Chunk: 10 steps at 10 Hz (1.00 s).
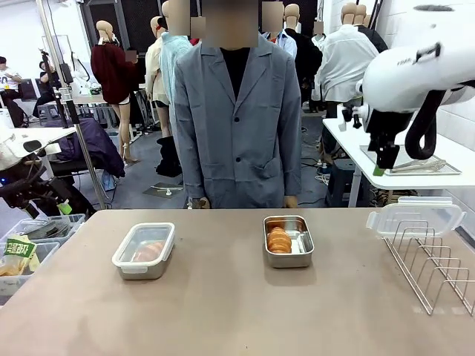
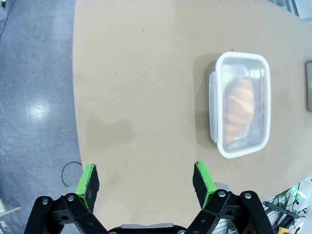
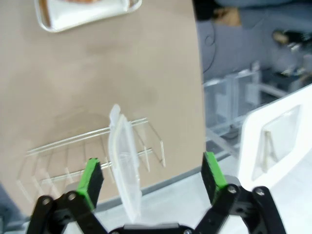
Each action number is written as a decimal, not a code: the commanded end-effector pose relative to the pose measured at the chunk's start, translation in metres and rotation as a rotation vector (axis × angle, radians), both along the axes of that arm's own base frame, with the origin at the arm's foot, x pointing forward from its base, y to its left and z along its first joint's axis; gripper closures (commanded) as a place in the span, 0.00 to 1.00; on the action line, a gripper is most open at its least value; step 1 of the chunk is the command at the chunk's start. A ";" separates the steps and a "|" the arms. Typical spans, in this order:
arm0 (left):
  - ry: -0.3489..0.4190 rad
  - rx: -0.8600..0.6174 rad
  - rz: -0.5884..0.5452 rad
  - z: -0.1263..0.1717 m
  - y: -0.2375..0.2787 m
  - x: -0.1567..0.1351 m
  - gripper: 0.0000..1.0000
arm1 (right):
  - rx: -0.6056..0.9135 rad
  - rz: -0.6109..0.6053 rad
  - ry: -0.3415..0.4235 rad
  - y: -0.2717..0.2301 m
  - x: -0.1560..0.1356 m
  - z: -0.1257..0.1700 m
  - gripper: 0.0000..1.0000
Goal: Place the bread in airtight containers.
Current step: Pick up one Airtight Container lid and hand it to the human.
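Two steel containers stood on the desk (image 1: 223,311) in front of the person. The left container (image 1: 144,250) was already lidded, a roll visible through its clear cover. The right container (image 1: 288,240) stood open with a golden ridged roll (image 1: 279,239) lying in its left half, long axis running away from the robot toward the person. In my judgement the bread was placed and only the second closure remained.

The remaining lid (image 1: 413,216) stood on edge in the wire rack (image 1: 434,263) at the robot's right end of the desk, well apart from the open container and to its right. In the right wrist view this lid (image 3: 124,165) appeared edge-on, its long edge running up the picture between the fingers of the right hand (image 3: 152,178). That hand's jaws stood wide apart and empty, above the rack. The corner of the open container (image 3: 83,13) lay at the far top of that view.

The left hand (image 2: 146,181) was likewise spread apart and empty, held over bare desk at the desk's left end, with the sealed container (image 2: 241,110) ahead and to one side.

The right arm was plainly the nearer to the lid; the carry would run leftward from rack to open container.
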<state>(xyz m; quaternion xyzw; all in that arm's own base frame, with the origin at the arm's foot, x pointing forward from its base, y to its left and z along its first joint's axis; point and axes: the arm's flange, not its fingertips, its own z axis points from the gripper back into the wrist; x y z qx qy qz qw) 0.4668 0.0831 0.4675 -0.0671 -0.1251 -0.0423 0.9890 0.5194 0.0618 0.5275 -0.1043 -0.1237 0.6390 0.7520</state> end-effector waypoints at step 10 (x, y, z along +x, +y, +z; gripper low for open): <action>0.005 0.022 0.011 0.001 0.001 -0.001 0.00 | -0.072 -0.056 0.317 -0.037 0.035 -0.101 0.00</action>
